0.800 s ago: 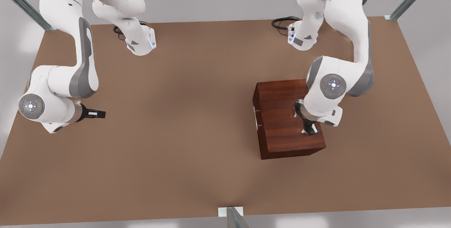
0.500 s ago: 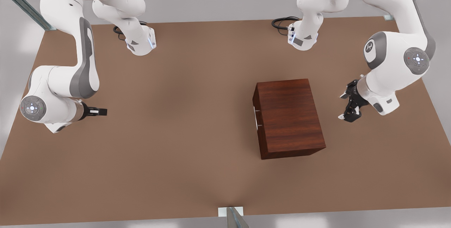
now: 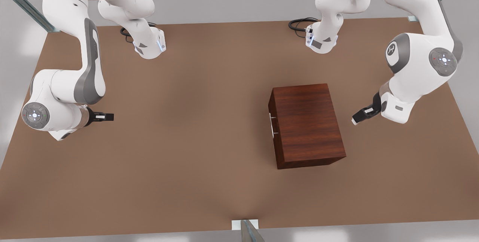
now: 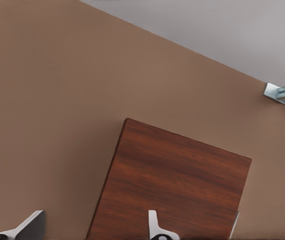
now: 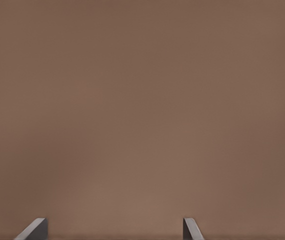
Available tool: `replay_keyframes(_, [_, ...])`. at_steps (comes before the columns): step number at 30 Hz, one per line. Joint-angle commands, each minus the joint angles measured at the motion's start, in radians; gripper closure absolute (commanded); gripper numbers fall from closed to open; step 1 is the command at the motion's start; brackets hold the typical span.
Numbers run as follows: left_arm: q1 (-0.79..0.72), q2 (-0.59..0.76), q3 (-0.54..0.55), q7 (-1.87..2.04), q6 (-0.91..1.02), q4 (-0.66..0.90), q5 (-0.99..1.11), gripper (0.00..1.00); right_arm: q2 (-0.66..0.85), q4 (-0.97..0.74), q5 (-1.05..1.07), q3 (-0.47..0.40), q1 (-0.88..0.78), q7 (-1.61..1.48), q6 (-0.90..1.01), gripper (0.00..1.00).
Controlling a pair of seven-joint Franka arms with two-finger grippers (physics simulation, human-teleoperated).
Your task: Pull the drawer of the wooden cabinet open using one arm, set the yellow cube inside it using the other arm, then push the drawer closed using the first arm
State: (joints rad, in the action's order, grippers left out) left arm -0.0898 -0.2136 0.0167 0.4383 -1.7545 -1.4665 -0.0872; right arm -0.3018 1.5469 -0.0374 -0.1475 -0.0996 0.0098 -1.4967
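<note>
Your left gripper hovers just right of the wooden cabinet, fingers spread and empty. Your right gripper waits well apart at the table's left, fingers parted, empty. The drawer sits closed, handle facing left.

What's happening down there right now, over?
Left gripper open, beside wooden cabinet, touching nothing. Right gripper open, waiting over table. Drawer shut, handle unobstructed.
</note>
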Motion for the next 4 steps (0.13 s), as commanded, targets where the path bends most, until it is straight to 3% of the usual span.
replay_keyframes(1, [-0.004,-0.021,-0.001,-0.58,0.061,0.049,0.001,0.0,0.0,-0.001,-0.001,0.0,0.0,-0.017,0.004,0.0])
replay_keyframes(4, [-0.005,-0.032,0.0,-0.558,0.072,0.061,0.001,0.0,0.0,0.001,-0.001,0.0,0.0,-0.017,0.004,0.0])
